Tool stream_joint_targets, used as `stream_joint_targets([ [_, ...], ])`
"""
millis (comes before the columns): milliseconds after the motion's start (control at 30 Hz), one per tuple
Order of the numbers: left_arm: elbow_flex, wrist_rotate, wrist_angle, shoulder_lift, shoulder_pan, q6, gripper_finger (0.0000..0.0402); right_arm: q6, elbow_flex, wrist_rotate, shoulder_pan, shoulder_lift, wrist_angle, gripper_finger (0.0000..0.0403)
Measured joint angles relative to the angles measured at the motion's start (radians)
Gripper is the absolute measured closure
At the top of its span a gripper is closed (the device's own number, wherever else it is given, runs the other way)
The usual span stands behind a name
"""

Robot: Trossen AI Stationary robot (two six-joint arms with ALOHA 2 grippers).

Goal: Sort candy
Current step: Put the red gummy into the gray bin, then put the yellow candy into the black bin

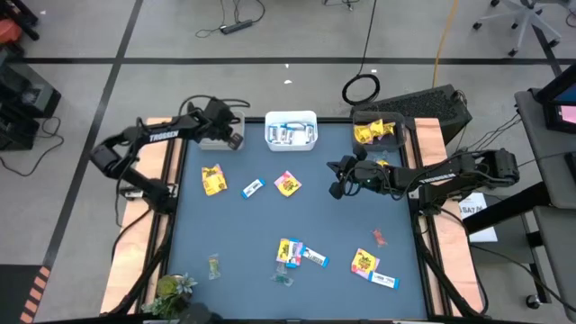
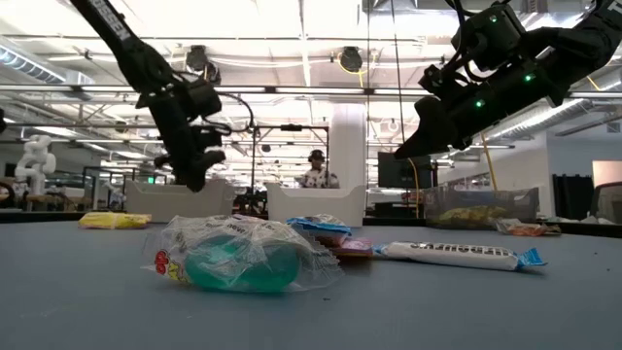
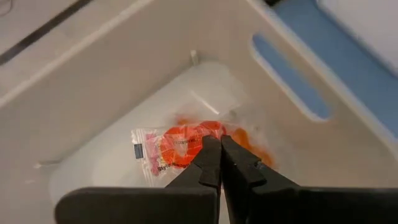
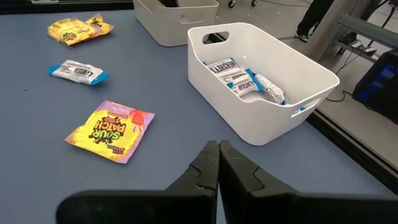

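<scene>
Both arms are reaching inward, end effectors closed.

The left end effector (image 1: 232,135) is hanging at the desk's far left corner with its fingers (image 3: 214,163) pressed together; the right end effector (image 1: 338,179) is hovering right of centre, its arm stretching in from the right, fingers (image 4: 217,163) meeting.

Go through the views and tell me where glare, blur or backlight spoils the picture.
Low view: bright ceiling lights backlight both arms into dark shapes; the clear-wrapped green candy up front is sharp, the room behind soft. Left wrist view: the white bin looks washed out, and the orange candy is slightly blurred. High and right wrist views: evenly lit, no strong glare.
</scene>
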Motion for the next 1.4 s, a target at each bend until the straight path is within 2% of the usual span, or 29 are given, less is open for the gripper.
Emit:
stream_joint_targets([
  [233,0.000,0.000,0.047,0.046,-0.008,0.074,0.0392,0.001,0.000,0.000,0.000,0.000,-0.001,0.0403],
  [467,0.000,-0.005,0.085,0.046,-0.039,0.128,0.0364,0.001,0.000,0.000,0.000,0.000,-0.001,0.0403],
  [833,0.000,-0.162,0.062,0.031,-0.043,0.151,0.0301,0.001,0.000,-0.001,0.000,0.000,-0.002,0.0403],
  [1133,0.001,-0.209,0.018,-0.136,-0.054,0.155,0.0295,0.000,0.000,-0.002,0.000,0.000,-0.003,0.0403],
  [1267,0.002,-0.190,-0.092,-0.232,-0.098,0.178,0.0295,0.000,0.000,-0.003,0.000,0.000,-0.006,0.0403],
  [1400,0.002,-0.148,-0.231,-0.310,-0.194,0.129,0.0295,-0.001,0.000,-0.003,0.000,0.000,-0.006,0.0403],
])
